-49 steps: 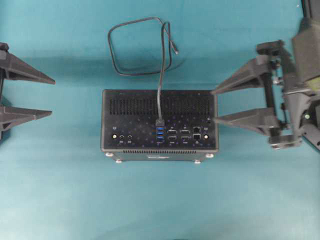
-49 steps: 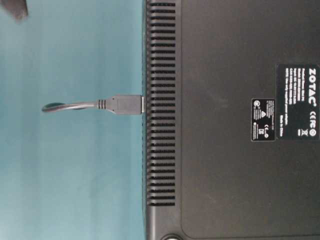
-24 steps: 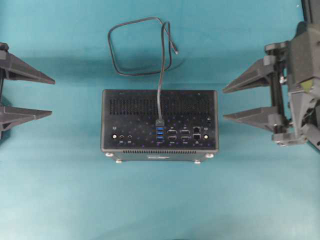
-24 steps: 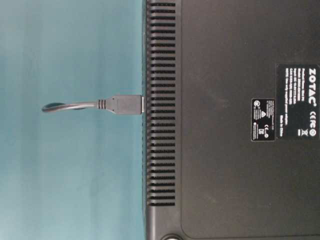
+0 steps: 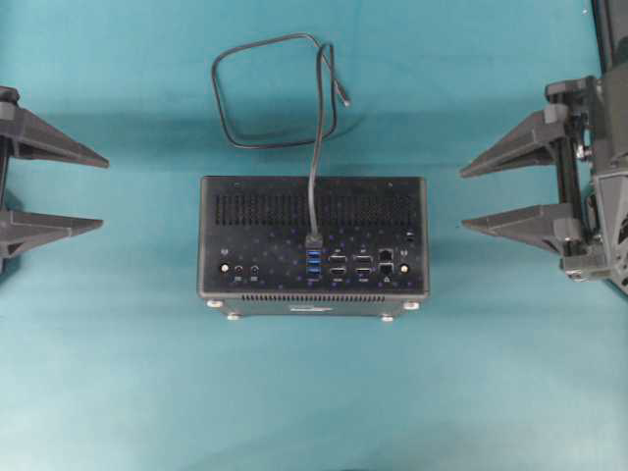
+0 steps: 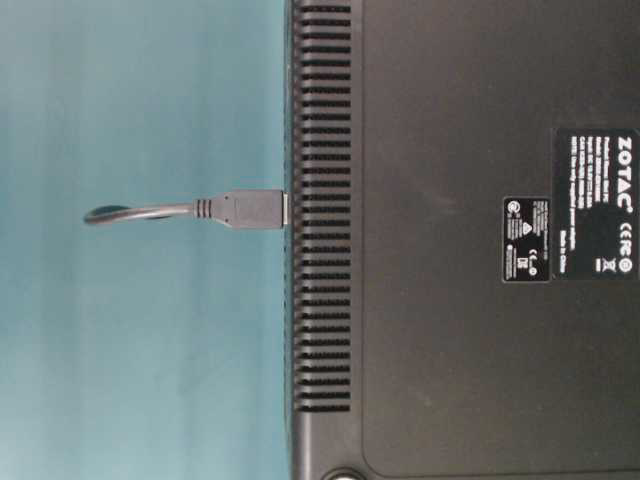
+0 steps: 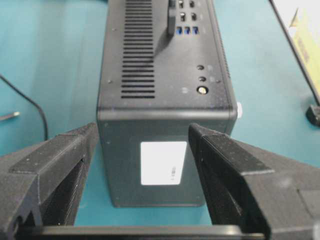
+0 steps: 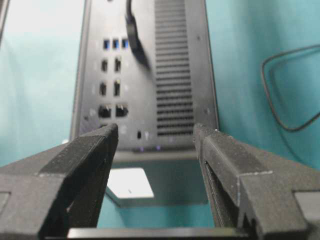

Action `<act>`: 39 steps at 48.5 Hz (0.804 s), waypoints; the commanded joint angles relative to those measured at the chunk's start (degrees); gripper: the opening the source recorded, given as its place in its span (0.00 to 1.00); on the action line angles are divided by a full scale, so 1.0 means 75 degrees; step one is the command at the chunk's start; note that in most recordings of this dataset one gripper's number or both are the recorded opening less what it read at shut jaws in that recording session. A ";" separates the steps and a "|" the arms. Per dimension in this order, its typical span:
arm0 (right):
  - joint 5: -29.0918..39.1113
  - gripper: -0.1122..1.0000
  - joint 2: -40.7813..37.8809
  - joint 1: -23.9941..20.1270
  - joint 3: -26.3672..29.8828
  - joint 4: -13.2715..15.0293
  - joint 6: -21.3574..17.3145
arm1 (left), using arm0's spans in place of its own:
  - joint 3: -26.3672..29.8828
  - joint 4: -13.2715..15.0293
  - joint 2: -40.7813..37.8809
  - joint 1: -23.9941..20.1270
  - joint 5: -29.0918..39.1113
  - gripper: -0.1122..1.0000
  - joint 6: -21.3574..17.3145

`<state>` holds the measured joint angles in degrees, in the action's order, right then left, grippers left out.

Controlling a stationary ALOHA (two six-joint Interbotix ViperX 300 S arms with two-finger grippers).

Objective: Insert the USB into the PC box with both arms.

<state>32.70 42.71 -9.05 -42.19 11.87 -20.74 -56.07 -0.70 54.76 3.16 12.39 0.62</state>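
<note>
Black thin looped USB cable (image 5: 270, 93): its small rectangular plug (image 6: 250, 209) sits seated in the port face of the black rectangular PC box (image 5: 314, 245), which rests mid-bench on the teal bench (image 5: 314, 392). We read the insertion as done. Right tool (image 5: 510, 191), prongs spread and pinching nothing, has drawn back from the box's right side over the last second and now stands clear of it. Left tool (image 5: 59, 191), also spread and empty, has not moved and is well apart. We judge this a retreat after completion.
</note>
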 commanded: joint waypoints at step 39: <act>-0.0926 0.72 0.0398 0.0187 -0.0340 -0.0012 -0.0094 | 0.0094 -0.0023 -0.0047 0.0012 -0.0035 0.80 -0.0012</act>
<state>26.28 45.79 -7.91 -45.18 11.78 -20.74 -56.07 -0.79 54.67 3.16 12.39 0.53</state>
